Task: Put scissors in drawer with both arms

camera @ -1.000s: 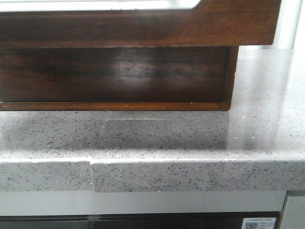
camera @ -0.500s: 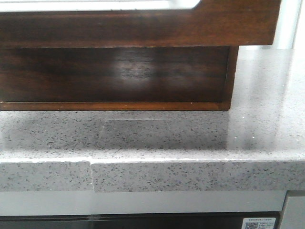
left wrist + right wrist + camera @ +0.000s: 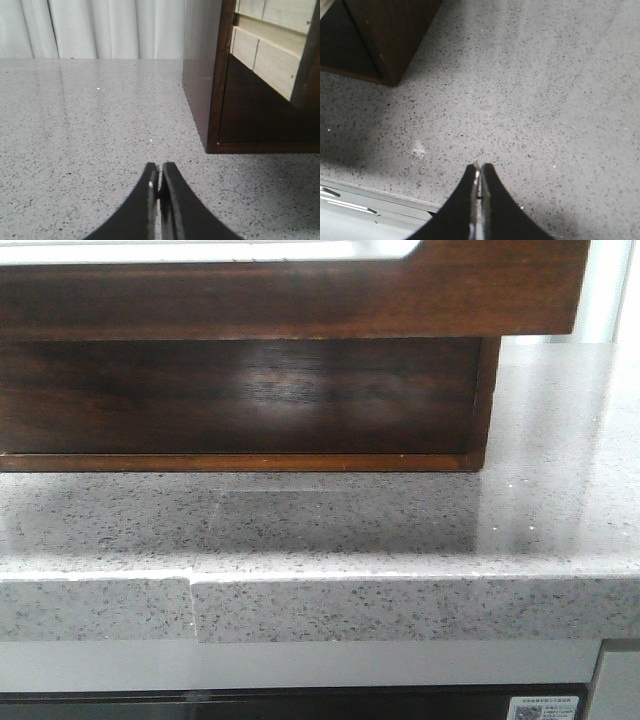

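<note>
Both tools, left tool [image 3: 159, 179] and right tool [image 3: 480, 175], are closed and empty over the speckled surface [image 3: 400, 530]; the stiff, glossy drawer [image 3: 300, 295] looks slippery, best gripped at its front edge.

Grey speckled stone desk [image 3: 420, 530], glossy, with a vertical seam in its front edge toward the left. A dark brown wooden cabinet [image 3: 240, 400] sits directly on the desk, set back from the front edge and reaching past the left edge of the front view. Right side of the desk is bare stone.
</note>
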Robot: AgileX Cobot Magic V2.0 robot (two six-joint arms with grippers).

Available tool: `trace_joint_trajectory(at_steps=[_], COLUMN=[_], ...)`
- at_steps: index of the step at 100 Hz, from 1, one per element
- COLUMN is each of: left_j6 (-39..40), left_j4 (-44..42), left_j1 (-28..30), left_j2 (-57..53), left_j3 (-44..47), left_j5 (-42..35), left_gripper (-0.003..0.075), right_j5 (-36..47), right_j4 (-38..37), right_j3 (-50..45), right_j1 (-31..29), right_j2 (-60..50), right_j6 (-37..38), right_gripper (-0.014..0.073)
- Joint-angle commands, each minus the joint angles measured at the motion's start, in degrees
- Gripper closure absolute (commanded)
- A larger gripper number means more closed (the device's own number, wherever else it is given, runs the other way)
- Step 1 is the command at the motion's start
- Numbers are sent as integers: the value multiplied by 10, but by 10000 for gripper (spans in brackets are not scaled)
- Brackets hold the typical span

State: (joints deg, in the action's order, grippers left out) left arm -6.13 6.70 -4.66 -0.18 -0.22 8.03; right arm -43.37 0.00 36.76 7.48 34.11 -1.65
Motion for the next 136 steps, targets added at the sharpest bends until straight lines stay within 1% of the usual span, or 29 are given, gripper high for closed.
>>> trace_joint_trajectory(at_steps=[1,8,18,25,35,45,54,68,81,85,96,136], left_j6=[7,7,7,7,7,7,7,7,7,7,7,7], left_j4=[2,2,2,2,2,2,2,2,2,2,2,2], left_j1=[0,0,0,0,0,0,0,0,0,0,0,0], left_j2=[-18,-18,-18,-18,-18,-18,-18,-18,-18,-18,-18,-18], left_j3=[20,20,20,20,20,20,20,20,20,20,20,20], left_j5=[-42,-42,-42,-42,-42,-42,-42,-42,-42,-42,-42,-42], left_gripper=[741,741,741,741,741,741,741,741,741,741,741,741], right_j5=[37,39,46,74,169,290,379,460,489,462,438,437], right_j4=[-7,-7,-9,-23,-18,-13,-13,-13,-13,-13,-13,-13], right_j3=[15,12,-5,-36,-110,-202,-275,-349,-384,-382,-382,-382], right_j1=[-5,-4,-6,-17,-45,-75,-89,-90,-90,-90,-90,-90], right_j2=[1,-3,-39,-78,-154,-227,-286,-341,-359,-359,-359,-359], right_j6=[-1,-1,-1,-2,-2,-2,-2,-2,-2,-2,-2,-2], right_gripper=[662,662,662,662,662,662,662,662,662,662,662,662])
